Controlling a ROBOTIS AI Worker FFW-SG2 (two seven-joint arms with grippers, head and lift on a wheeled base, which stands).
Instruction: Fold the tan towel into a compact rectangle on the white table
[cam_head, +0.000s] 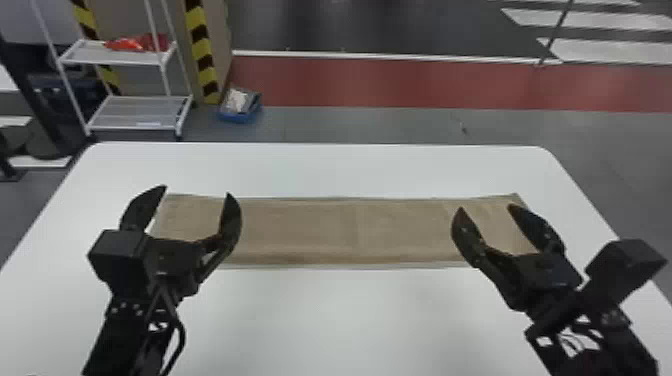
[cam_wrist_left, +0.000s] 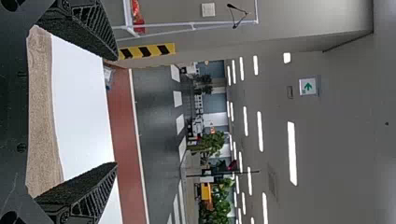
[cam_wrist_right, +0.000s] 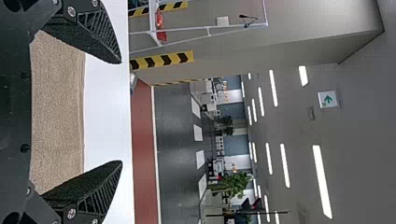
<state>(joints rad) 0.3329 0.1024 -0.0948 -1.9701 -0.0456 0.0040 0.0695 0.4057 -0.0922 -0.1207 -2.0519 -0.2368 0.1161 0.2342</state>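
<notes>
Plainly, the left end effector (cam_head: 197, 190) and right end effector (cam_head: 485, 207) gape wide and empty over the tan towel (cam_head: 345, 230).

We have the towel (cam_head: 310, 230) across the worktop (cam_head: 320, 310); behind, on the left, stands a rack (cam_head: 145, 112), with probably a bin (cam_head: 240, 118) on the floor to its right.

The left gripper (cam_head: 196, 190) holds its two flat black fingers (cam_head: 231, 220) wide apart, tips pointing forward, with the left arm (cam_head: 120, 340) running back behind them. The right gripper (cam_head: 485, 207) also stands open, its fingers angled forward and inward, toward the left gripper's side; behind them the right arm (cam_head: 620, 345) slants back and outward.
</notes>
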